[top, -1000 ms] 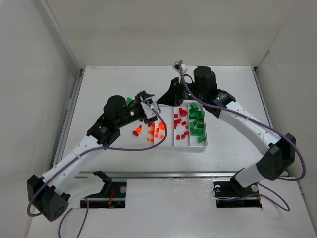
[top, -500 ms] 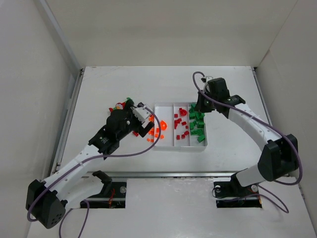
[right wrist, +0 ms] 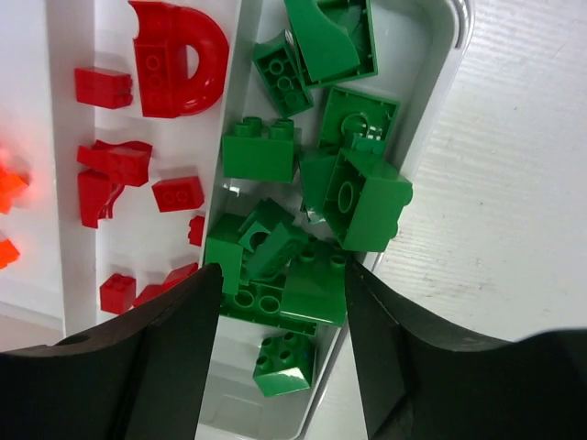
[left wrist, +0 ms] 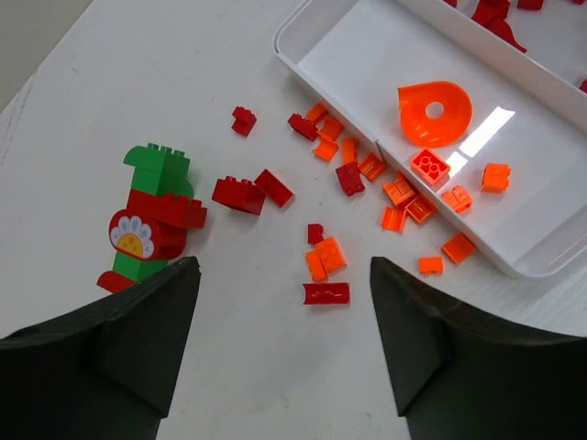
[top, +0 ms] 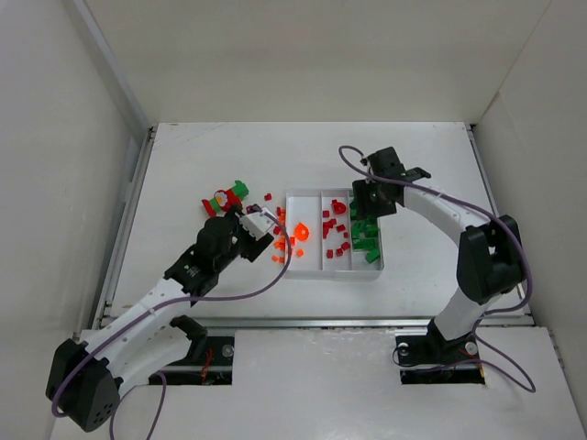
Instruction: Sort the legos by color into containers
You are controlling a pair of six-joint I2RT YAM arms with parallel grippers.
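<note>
Left hand [left wrist: 282,275]: jaws wide, empty, above loose red & orange legos [left wrist: 240,193] on table [left wrist: 138,73], beside 1 tray [top: 303,203] w/ 3 compartments. Right hand [right wrist: 282,275]: likewise wide, empty, over green legos [right wrist: 260,151] in rightmost compartment.

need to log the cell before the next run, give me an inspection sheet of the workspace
surface: white table, no damage seen
job's things: white tray with orange legos, red legos and green legos, one colour per compartment; loose red and orange legos on the table left of it
clutter: stacked green-and-red brick figure beside the loose ones
grippers: left gripper open, empty, over the loose legos; right gripper open, empty, over the green legos
cables: purple cables along both arms
surroundings: white walls on three sides
</note>
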